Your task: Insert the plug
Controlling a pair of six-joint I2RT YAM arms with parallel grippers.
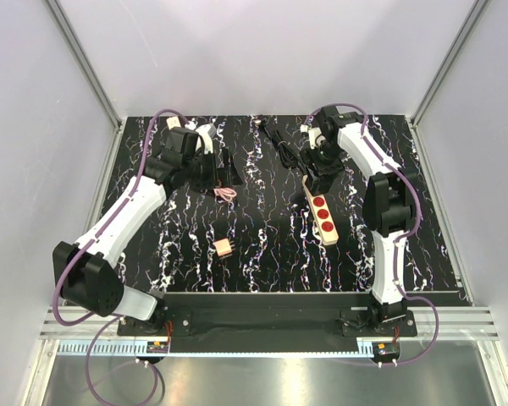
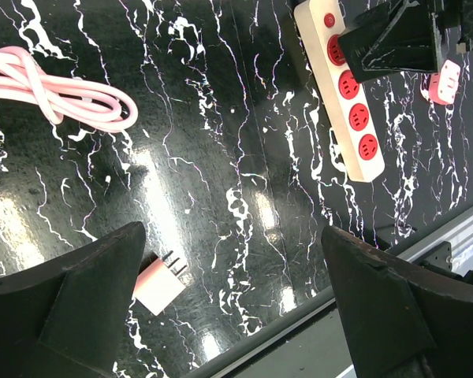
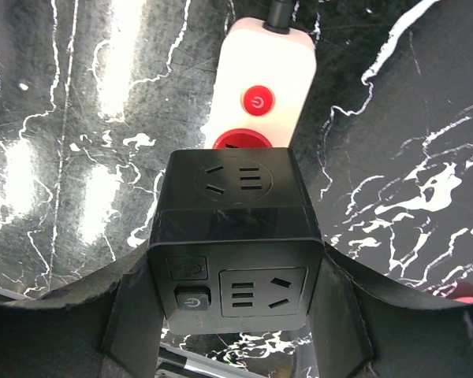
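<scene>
Plug cube (image 3: 236, 236), black, is sitting clenched in your right gripper (image 3: 236, 319), hanging over the white power strip (image 3: 264, 71), whose red switch (image 3: 257, 100) is showing at 12 o'clock from it; you cannot tell whether its pins are touching. Your left gripper (image 2: 232, 268) is hanging released above the table (image 2: 221, 157), with a pink charger (image 2: 159, 285) lying at its 7 o'clock and a pink cable (image 2: 63, 98) at 10 o'clock.

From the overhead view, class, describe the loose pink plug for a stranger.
On the black marbled table, find the white power strip with red sockets. Left of it, nearer the front edge than the pink cable, lies the pink plug: blocky and pronged, not looped.
</scene>
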